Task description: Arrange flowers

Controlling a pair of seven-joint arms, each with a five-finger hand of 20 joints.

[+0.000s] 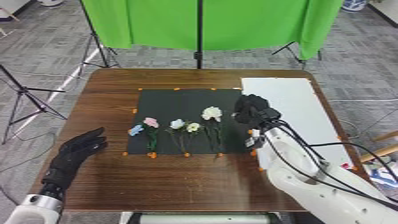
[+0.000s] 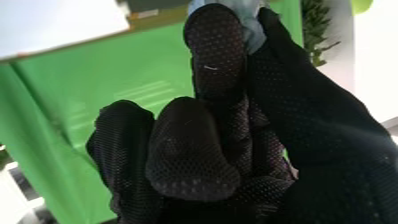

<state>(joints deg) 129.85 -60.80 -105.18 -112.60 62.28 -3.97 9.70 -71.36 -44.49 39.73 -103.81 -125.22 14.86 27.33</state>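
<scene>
from where i'm standing, the right hand [image 1: 252,107] is hovering where the black mat [image 1: 178,100] meets the white board [image 1: 280,92], its thumb and a finger pinching a pale bluish thing [image 2: 254,30], too blurred to name, the other fingers bending. the left hand [image 1: 80,146] is hanging over the wooden table [image 1: 107,180], fingers loosely straight, holding nothing. on the mat, a blue flower [image 1: 135,130], a pink one [image 1: 151,122], two small pale ones [image 1: 177,124] and a bigger white one [image 1: 211,113] are lying side by side.

Pale blue thing [image 2: 250,16] (blurry, too) partly beyond the right wrist view's edge
</scene>
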